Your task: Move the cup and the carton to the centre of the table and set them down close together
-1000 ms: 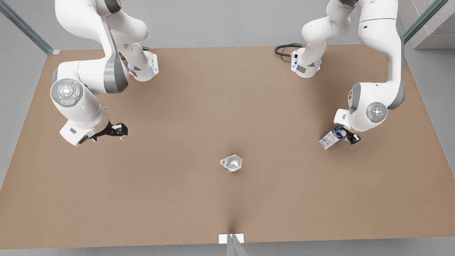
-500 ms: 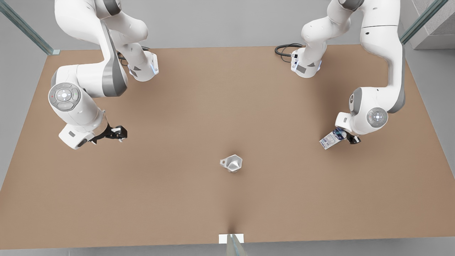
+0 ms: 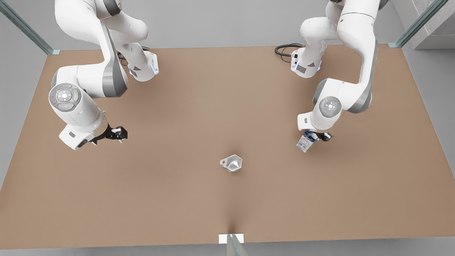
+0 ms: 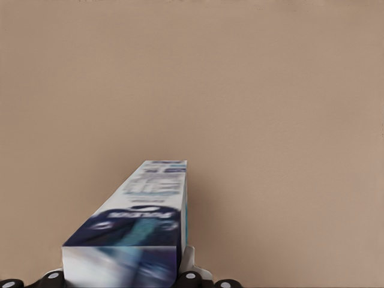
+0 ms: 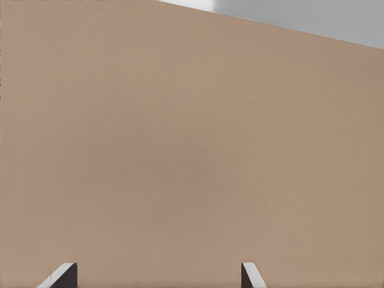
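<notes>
The left claw (image 3: 317,137) is clamped on the carton (image 3: 306,141), held tilted above the bench (image 3: 199,99), with the cup (image 3: 231,163) standing ahead toward centre, nearer this claw than the waiting, spread-open, empty right claw (image 3: 119,133).

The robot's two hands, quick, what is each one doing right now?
Left gripper: shut on the carton, held above the table.
Right gripper: open, holding nothing, waiting.

Cup (image 3: 231,163) mid-table (image 3: 199,106), carton (image 3: 306,141) rightward.
</notes>
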Controlling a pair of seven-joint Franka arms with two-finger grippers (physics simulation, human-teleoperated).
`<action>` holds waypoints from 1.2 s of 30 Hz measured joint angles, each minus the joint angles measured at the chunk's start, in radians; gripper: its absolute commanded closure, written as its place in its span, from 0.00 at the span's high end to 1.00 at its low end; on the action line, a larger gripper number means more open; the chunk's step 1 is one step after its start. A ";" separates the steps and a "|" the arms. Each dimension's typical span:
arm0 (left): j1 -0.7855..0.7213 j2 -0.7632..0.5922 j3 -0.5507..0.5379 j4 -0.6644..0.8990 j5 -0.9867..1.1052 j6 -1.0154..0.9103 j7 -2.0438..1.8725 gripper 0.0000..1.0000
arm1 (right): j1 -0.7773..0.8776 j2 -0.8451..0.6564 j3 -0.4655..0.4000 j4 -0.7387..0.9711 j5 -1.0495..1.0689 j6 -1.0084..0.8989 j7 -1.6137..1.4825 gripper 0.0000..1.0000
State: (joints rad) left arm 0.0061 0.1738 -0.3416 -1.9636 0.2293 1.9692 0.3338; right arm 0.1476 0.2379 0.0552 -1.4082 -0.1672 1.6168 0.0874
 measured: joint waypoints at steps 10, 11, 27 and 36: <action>-0.178 0.207 -0.253 0.212 -0.049 0.008 -1.026 0.60 | -0.001 0.002 0.000 -0.001 0.000 0.006 0.000 1.00; -0.183 0.213 -0.252 0.221 -0.054 0.010 -1.162 0.60 | 0.000 0.003 0.000 -0.002 0.000 0.006 0.000 1.00; -0.319 0.383 -0.116 0.423 -0.114 0.047 -1.962 0.60 | 0.001 0.003 0.000 0.000 0.000 0.006 0.000 1.00; -0.336 0.397 -0.088 0.422 -0.114 0.048 -1.957 1.00 | 0.001 0.009 0.000 0.000 0.000 0.014 0.000 1.00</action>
State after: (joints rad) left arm -0.3298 0.5707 -0.4295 -1.5417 0.1151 2.0173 -1.6230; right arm 0.1483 0.2470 0.0552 -1.4082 -0.1673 1.6306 0.0874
